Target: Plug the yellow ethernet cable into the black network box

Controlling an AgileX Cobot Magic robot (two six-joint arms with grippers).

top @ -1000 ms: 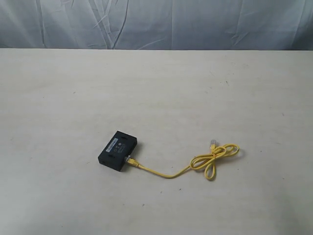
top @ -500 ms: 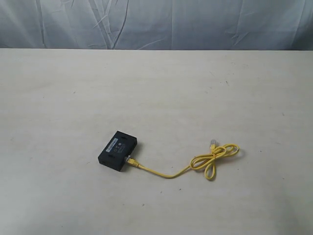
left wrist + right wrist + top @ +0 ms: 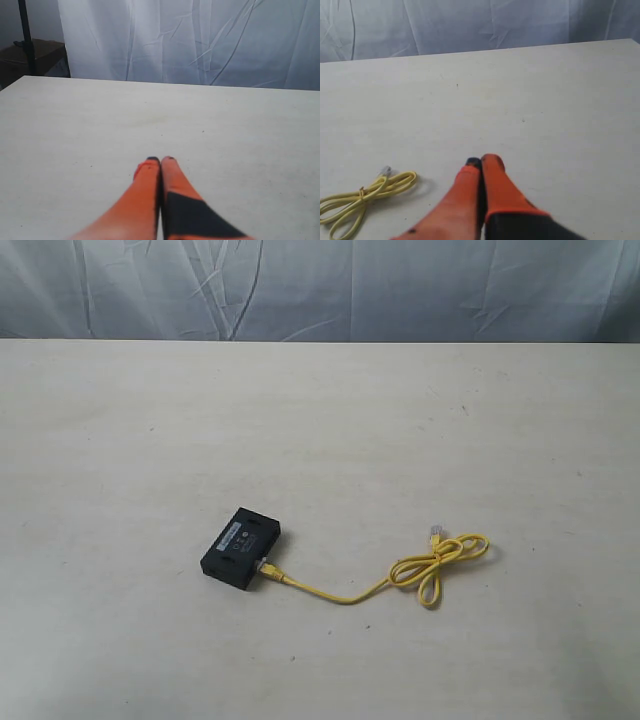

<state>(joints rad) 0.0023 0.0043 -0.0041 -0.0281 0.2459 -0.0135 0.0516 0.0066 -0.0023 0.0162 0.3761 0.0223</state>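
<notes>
The black network box [image 3: 241,547] lies flat on the pale table [image 3: 320,420], with a pale label strip on top. One end of the yellow ethernet cable [image 3: 345,596] sits in the box's near side port [image 3: 264,567]. The cord runs right into a loose loop [image 3: 438,560] with a clear free plug [image 3: 436,532]. Neither arm shows in the exterior view. My left gripper [image 3: 160,159] is shut, empty, over bare table. My right gripper [image 3: 481,161] is shut and empty too, apart from the cable loop [image 3: 365,193] and its plug [image 3: 384,171].
A wrinkled grey-white curtain [image 3: 320,290] hangs behind the table's far edge. A dark stand [image 3: 27,40] and a shelf show past the table corner in the left wrist view.
</notes>
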